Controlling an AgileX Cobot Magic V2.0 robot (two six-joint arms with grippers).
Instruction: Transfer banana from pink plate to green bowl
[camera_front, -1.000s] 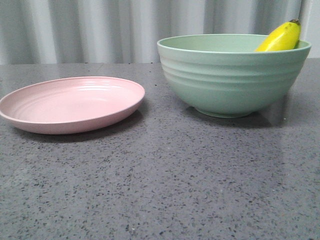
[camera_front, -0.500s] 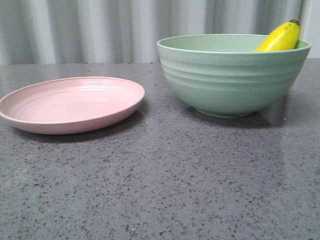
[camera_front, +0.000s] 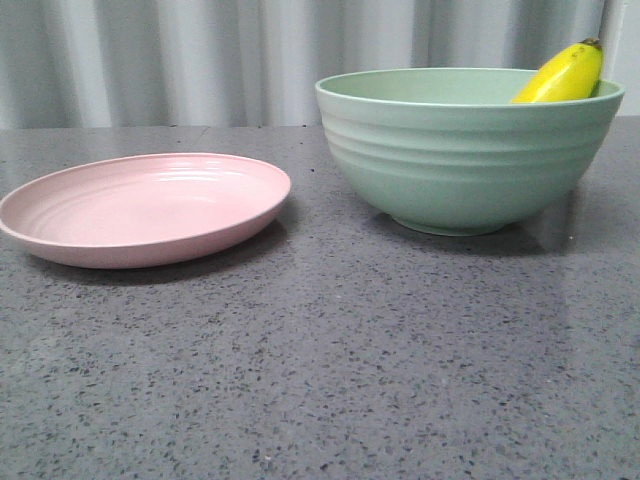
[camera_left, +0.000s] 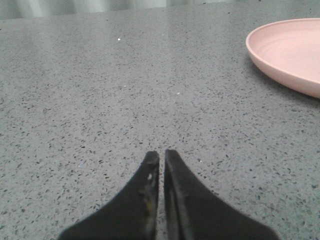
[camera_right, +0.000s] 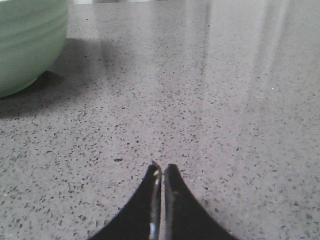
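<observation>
The banana (camera_front: 562, 74) lies in the green bowl (camera_front: 465, 160) at the right of the front view, its dark-tipped end sticking up over the far right rim. The pink plate (camera_front: 140, 207) sits at the left with nothing on it. Neither gripper shows in the front view. My left gripper (camera_left: 161, 155) is shut and holds nothing, low over the grey table, with the pink plate's rim (camera_left: 280, 60) off to one side. My right gripper (camera_right: 162, 169) is shut and holds nothing, over bare table, with the green bowl's wall (camera_right: 27, 45) at the picture's edge.
The speckled grey stone table (camera_front: 330, 370) stretches in front of the plate and the bowl. A pale pleated curtain (camera_front: 200, 55) hangs behind the table's far edge.
</observation>
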